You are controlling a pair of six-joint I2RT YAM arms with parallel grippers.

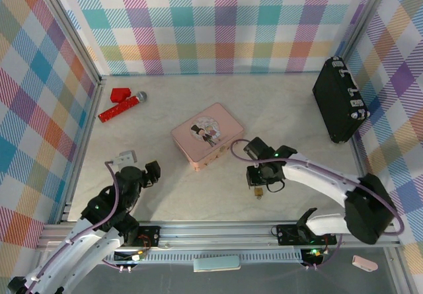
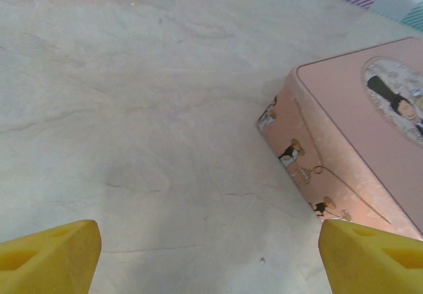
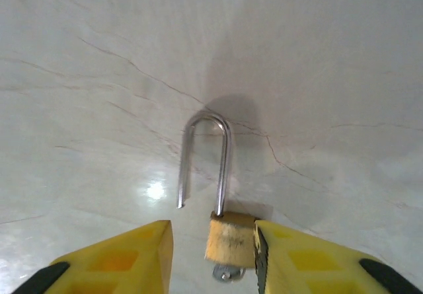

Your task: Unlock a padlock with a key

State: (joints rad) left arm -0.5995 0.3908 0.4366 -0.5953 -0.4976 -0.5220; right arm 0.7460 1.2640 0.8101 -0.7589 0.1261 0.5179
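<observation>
1. The right gripper (image 3: 213,238) points down at the table (image 1: 198,195), near its front edge and just in front of the pink tin (image 1: 207,135)
2. Its jaws are partly apart; the yellow fingertips (image 3: 125,254) are raised above the padlock (image 3: 231,241)
3. In the right wrist view the brass lock body lies below the fingertips, partly hidden by the right-hand one, with a clear gap to the left-hand one, so it is not pinched
4. The padlock lies on the table below those fingertips; its silver shackle (image 3: 225,155) points away from the gripper
5. One leg of the shackle sits in the body; the other ends free, beside the body and out of it
6. A small grey metal bit (image 3: 226,274) shows at the near end of the body; too little shows to tell what it is
7. The left gripper (image 2: 211,254) has its jaws wide apart with nothing between them, over bare table, with the pink tin just beyond its right fingertip
8. A red object (image 1: 121,106) lies at the far left and a black case (image 1: 339,99) leans at the far right
</observation>
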